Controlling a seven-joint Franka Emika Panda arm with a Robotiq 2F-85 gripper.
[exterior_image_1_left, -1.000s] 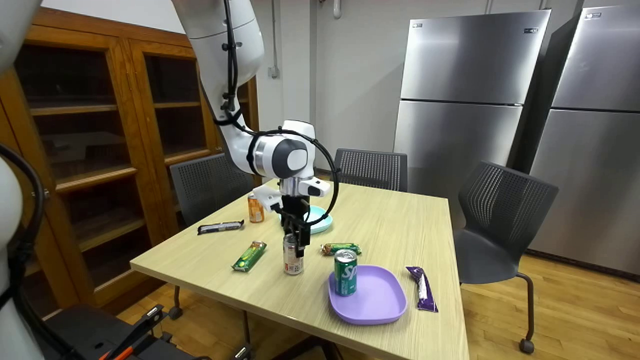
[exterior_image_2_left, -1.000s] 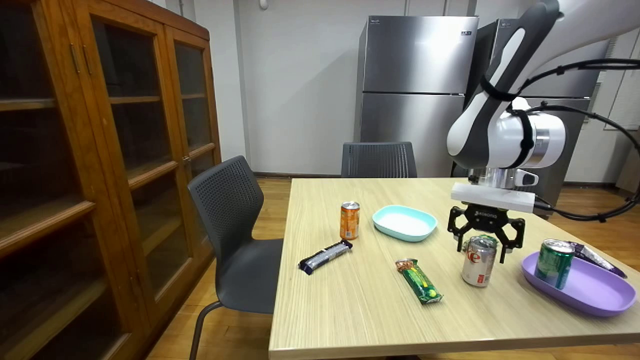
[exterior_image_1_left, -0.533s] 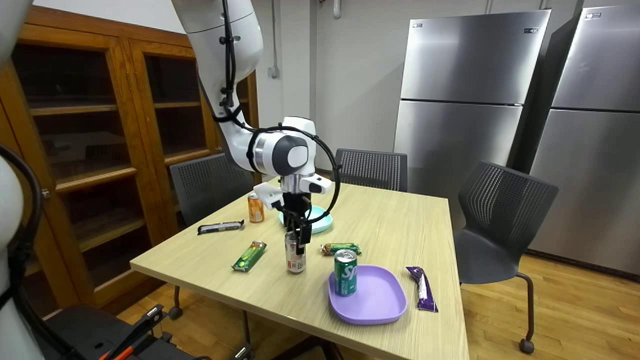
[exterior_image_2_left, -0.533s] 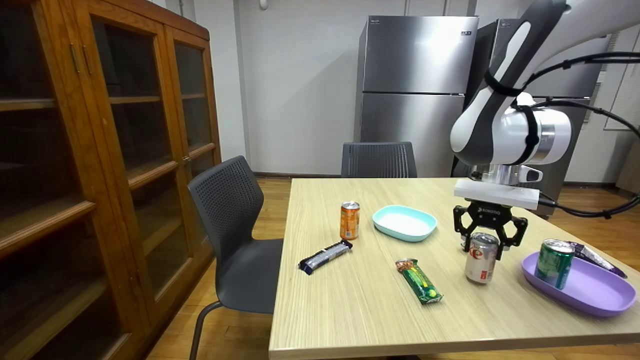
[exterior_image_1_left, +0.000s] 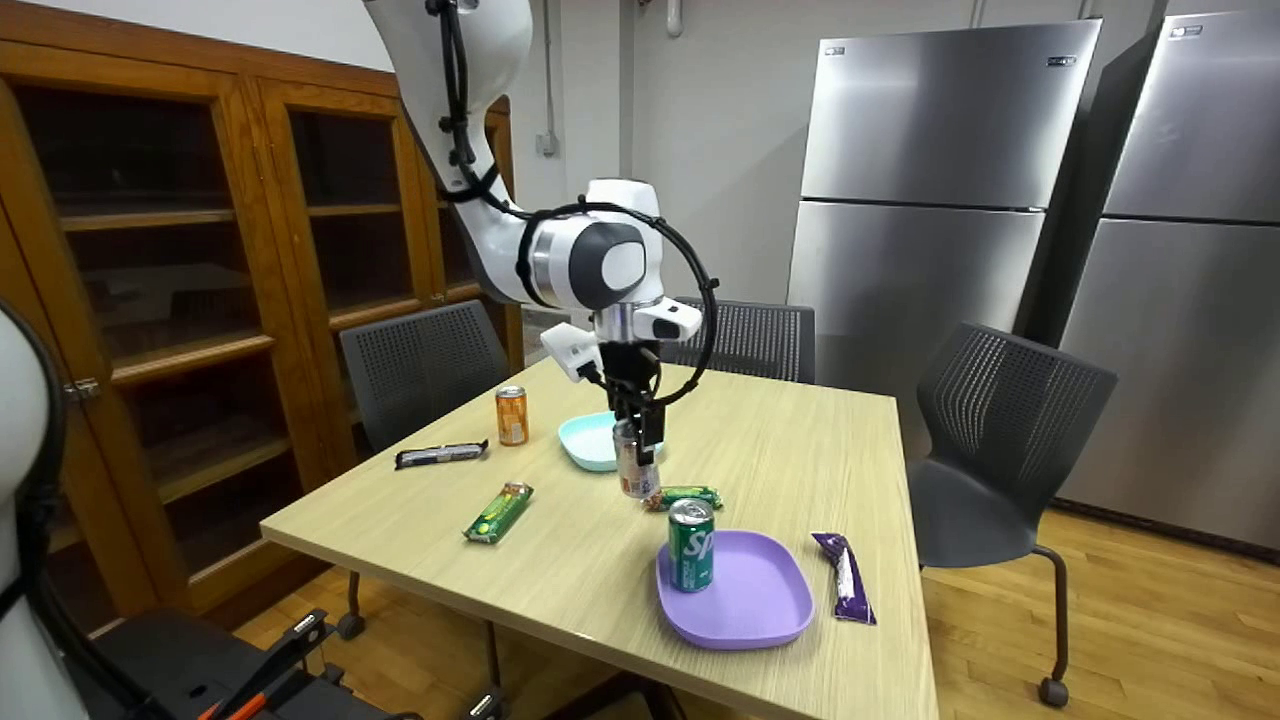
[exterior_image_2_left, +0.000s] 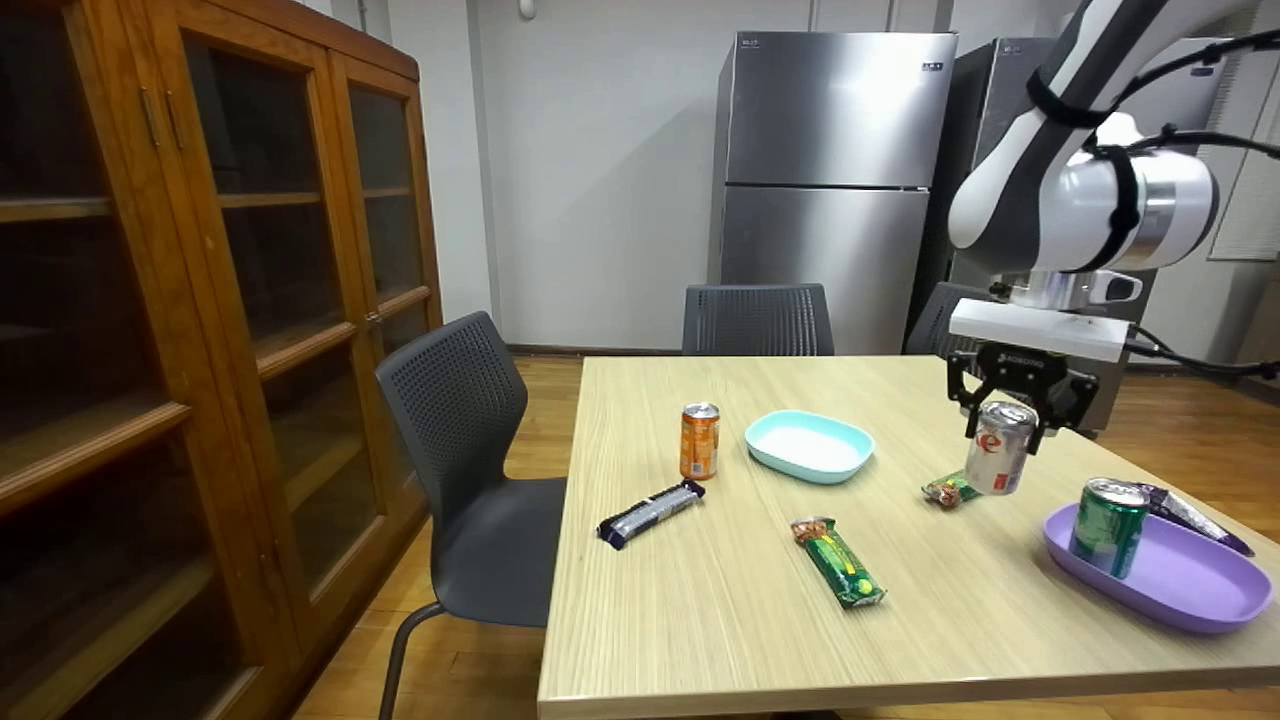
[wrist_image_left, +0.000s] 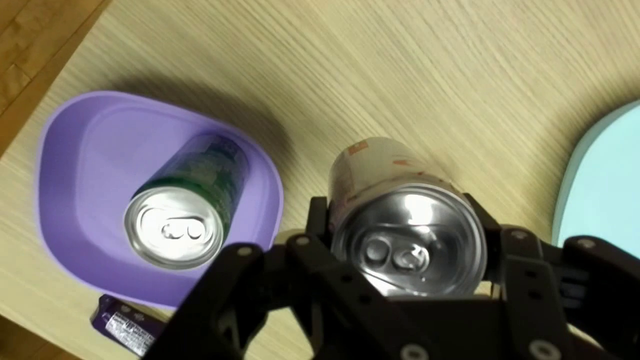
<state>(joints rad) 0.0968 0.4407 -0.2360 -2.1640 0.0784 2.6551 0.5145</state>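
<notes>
My gripper (wrist_image_left: 402, 222) is shut on a silver can (exterior_image_2_left: 1000, 455) with red lettering, one black finger (wrist_image_left: 317, 215) against each side. The can hangs above the table, slightly tilted, its lid facing the wrist camera. In an exterior view, a green wrapped bar (exterior_image_1_left: 690, 497) lies on the table just behind and below the held can. The purple plate (wrist_image_left: 110, 165) with a green Sprite can (wrist_image_left: 172, 227) standing in it is left of the gripper in the wrist view. At the right edge there is part of a light blue plate (wrist_image_left: 605, 185).
An orange can (exterior_image_2_left: 699, 442) stands near the light blue plate. A dark silver wrapped bar (exterior_image_2_left: 650, 513) and another green bar (exterior_image_2_left: 838, 562) lie on the table (exterior_image_2_left: 700, 620). Beyond the purple plate is a purple bar (exterior_image_1_left: 848, 580). Chairs (exterior_image_1_left: 1000, 450) surround the table.
The jaws closed around the silver can, which stood on the table a second ago. Gripper and can rose together and shifted right and away from the near table edge in both exterior views.
</notes>
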